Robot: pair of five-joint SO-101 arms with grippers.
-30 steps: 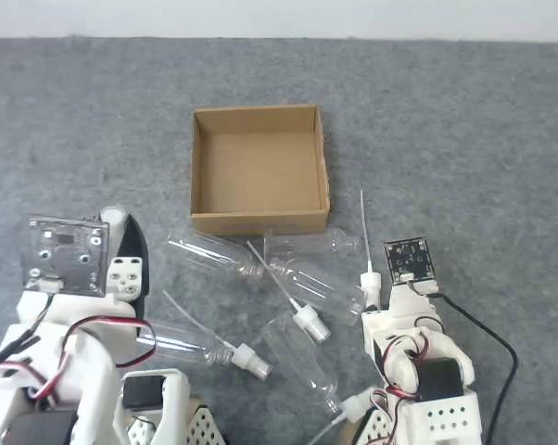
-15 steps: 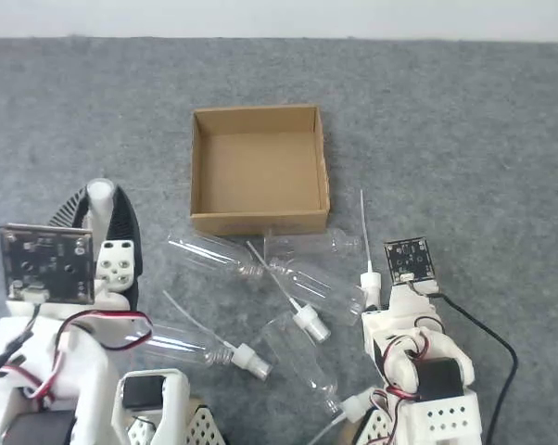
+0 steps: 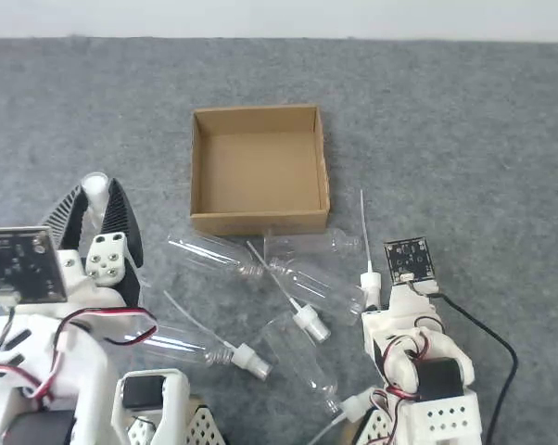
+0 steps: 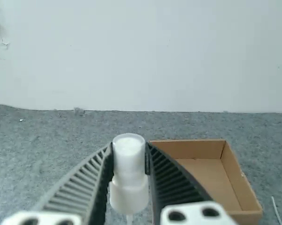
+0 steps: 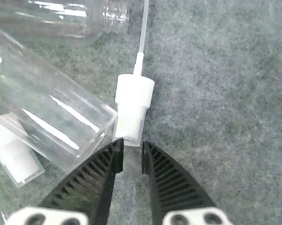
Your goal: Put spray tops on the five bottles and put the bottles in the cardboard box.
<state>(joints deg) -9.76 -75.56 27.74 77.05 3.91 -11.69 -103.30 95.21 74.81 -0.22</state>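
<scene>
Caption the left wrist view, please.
Left gripper clasps a white plastic spray top before an open brown cardboard box.

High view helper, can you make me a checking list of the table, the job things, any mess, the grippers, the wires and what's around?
surface: grey fuzzy mat.
job's things: box open and empty; five clear bottles lying in front of it, none with spray tops on.
clutter: nothing seen.
grippers: left gripper shut on a top, held above the mat; right gripper shut, low over the mat, its tips just short of a loose top.
cables: red and black wires on the left arm; black cable looping from the right arm.
surroundings: plain white wall behind the mat.
</scene>
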